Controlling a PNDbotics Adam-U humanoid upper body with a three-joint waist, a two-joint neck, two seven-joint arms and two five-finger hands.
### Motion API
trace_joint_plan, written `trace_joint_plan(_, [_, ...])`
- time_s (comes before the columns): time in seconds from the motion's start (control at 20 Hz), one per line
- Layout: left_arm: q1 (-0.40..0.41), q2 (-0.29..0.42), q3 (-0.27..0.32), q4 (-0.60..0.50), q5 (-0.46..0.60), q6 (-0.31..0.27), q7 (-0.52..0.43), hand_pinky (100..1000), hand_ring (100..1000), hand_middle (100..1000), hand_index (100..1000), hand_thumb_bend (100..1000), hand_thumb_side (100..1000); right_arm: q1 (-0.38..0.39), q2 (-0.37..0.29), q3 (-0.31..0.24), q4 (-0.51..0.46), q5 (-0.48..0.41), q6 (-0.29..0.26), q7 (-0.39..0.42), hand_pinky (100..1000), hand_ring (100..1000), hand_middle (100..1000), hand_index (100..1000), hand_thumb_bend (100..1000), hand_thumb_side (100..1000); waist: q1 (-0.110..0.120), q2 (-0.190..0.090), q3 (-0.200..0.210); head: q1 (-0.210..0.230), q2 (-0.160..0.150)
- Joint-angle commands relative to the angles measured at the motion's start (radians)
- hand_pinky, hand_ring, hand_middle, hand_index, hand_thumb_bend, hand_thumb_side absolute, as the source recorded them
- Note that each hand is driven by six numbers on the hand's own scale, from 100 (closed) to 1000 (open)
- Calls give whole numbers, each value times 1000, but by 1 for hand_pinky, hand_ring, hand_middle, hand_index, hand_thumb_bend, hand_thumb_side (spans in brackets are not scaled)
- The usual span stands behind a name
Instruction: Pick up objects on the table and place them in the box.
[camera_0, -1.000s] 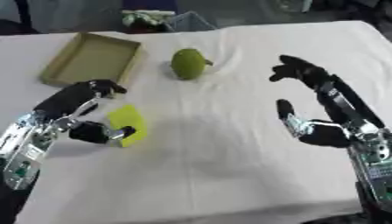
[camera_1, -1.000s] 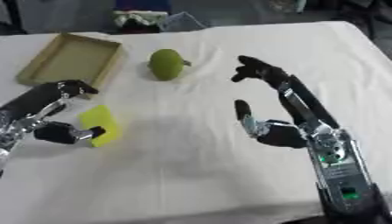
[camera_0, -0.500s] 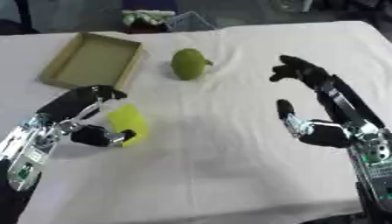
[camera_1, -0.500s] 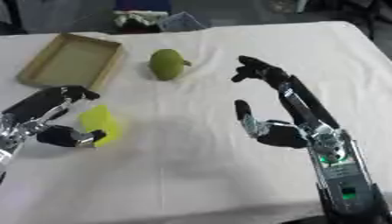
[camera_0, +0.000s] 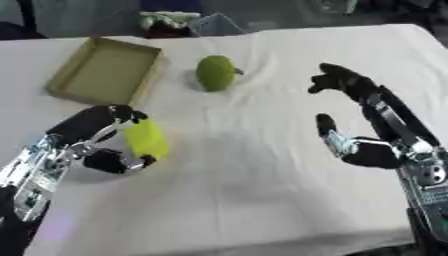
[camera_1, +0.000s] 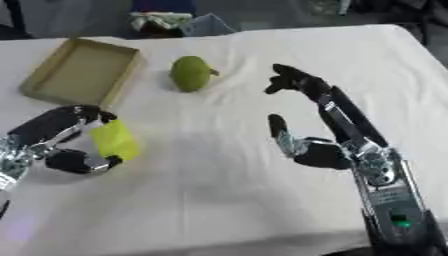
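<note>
The robot's left hand (camera_0: 101, 145) is reaching round a yellow-green block (camera_0: 145, 139) resting on the white tablecloth (camera_0: 262, 200).

Its fingers and thumb are curling round the block at the near left of the table, with the open cardboard box (camera_0: 107, 71) lying beyond it toward the far left corner. A green pear (camera_0: 215, 73) is sitting on the cloth just to the right of the box, apart from both hands. The right hand (camera_1: 319, 132) is hanging over the right side of the table with its fingers spread wide and nothing in them. The cloth is lying slightly wrinkled and covering the whole tabletop. Beyond the far edge the room is looking dim, with a few blurred things sitting there that I cannot make out.
</note>
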Motion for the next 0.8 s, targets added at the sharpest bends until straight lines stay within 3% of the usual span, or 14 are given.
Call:
trace_joint_plan(0.05, [-7, 8, 1, -6, -6, -2, -3, 807, 825, 666, 881, 493, 650, -9, -11, 0, -9, 2, 2, -1, 878, 873, 704, 968, 100, 361, 0, -14, 0, 1, 5])
trace_joint_plan(0.35, [-4, 6, 5, -8, -4, 5, 6, 792, 805, 589, 862, 446, 588, -9, -11, 0, -9, 2, 3, -2, 878, 873, 703, 969, 100, 362, 1, -14, 1, 0, 5])
trace_joint_plan(0.8, [-4, 8, 35, -44, 58, 60, 78, 741, 778, 488, 801, 191, 412, -10, -11, 0, -8, 5, 4, -3, 878, 873, 704, 969, 100, 357, 0, -15, 3, -2, 5])
